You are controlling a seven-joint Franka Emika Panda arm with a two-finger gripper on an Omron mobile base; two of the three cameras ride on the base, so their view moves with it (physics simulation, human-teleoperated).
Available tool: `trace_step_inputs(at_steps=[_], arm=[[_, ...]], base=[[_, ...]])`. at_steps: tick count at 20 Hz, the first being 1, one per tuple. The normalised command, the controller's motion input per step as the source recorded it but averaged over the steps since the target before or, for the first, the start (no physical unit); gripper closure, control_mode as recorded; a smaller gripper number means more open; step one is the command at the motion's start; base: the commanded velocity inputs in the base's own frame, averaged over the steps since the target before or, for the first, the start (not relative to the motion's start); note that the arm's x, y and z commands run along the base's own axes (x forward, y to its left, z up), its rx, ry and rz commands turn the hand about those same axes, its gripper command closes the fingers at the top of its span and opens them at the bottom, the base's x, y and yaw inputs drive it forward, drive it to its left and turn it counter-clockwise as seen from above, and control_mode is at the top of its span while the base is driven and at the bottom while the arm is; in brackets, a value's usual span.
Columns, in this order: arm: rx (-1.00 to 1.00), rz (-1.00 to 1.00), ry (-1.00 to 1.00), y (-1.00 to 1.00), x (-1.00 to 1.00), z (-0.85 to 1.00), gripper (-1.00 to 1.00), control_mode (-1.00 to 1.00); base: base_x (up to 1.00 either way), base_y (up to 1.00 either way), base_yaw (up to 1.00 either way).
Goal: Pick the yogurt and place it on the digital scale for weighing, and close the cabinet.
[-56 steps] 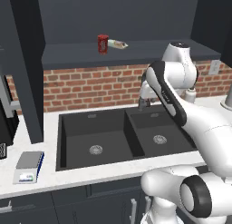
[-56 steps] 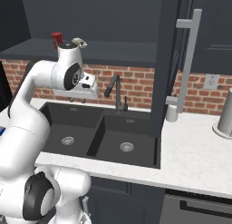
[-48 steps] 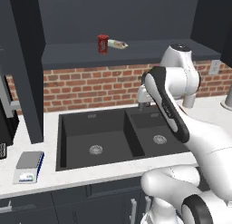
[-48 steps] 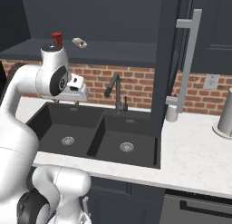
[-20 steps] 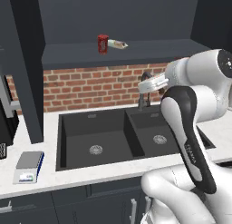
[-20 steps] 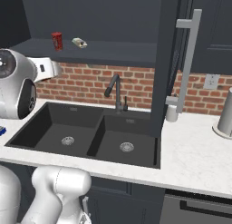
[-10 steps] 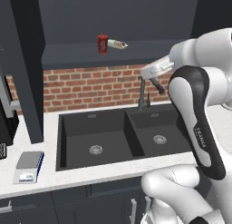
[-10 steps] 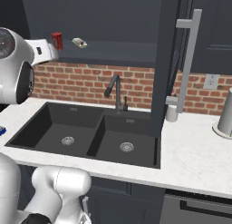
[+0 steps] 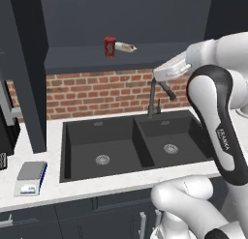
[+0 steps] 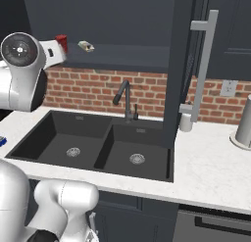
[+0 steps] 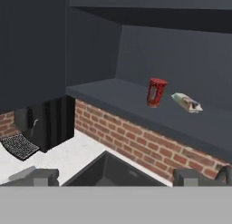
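Observation:
The yogurt [image 9: 110, 46], a small red cup, stands upright on the open cabinet's shelf [image 9: 87, 59], also visible as the yogurt [image 11: 156, 92] ahead and slightly right in the hand view. In the right base view the yogurt [image 10: 62, 43] peeks out just behind my white hand. My gripper [image 11: 116, 177] is open and empty, well short of the cup. The digital scale [image 9: 30, 177] sits on the counter left of the sink. The cabinet's doors stand open: one door [image 9: 26, 68] on the left, the other door [image 10: 179, 64] with its silver handle [image 10: 203, 60] on the right.
A pale wrapped packet [image 11: 186, 102] lies right of the yogurt on the shelf. Below are a black double sink [image 9: 131, 146] and faucet [image 10: 125, 99] against a brick wall. A dark appliance [image 11: 50, 123] stands at the counter's left, a steel canister [image 10: 243, 121] at its right.
My hand has risen from faucet height toward the cabinet shelf, with the arm's upper part swinging up and outward. The jaws stayed open; yogurt and scale have not moved.

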Motion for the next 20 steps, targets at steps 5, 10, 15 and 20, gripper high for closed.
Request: trace_step_inputs(at_steps=[5,10,15,20], arm=[[0.00,0.00,-0.02,0.01,0.34,0.06,-1.00,-1.00],[0.00,0.00,-0.08,0.04,0.35,0.00,-1.00,-1.00],[0.01,0.00,-0.11,0.12,0.40,0.00,-1.00,-1.00],[0.03,0.00,-0.02,0.11,0.44,0.00,-1.00,-1.00]], base=[[0.00,0.00,0.00],[0.00,0.00,0.00],[0.00,0.00,0.00],[0.00,0.00,0.00]])
